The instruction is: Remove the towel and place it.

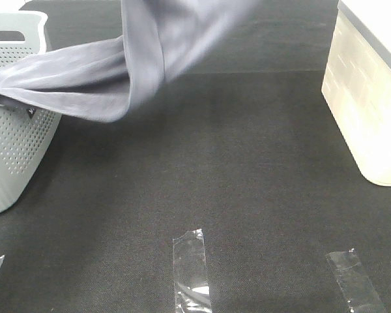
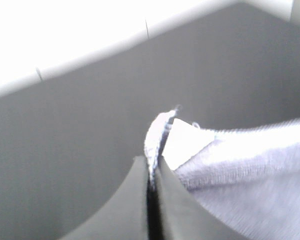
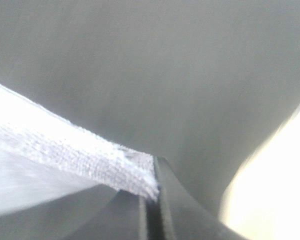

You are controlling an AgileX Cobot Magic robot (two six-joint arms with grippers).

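Note:
The grey-lavender towel (image 1: 111,72) hangs in the air, stretched from the grey basket (image 1: 13,143) at the left up toward the top middle of the exterior view, where it blurs. Neither gripper shows in that view. In the left wrist view my left gripper (image 2: 152,170) is shut on a stitched towel corner (image 2: 162,127). In the right wrist view my right gripper (image 3: 152,192) is shut on another towel edge (image 3: 90,162). Part of the towel still drapes over the basket's rim.
A cream bin with a grey lid (image 1: 371,98) stands at the right edge. Strips of clear tape (image 1: 192,270) (image 1: 355,280) lie on the dark mat (image 1: 234,169) near the front.

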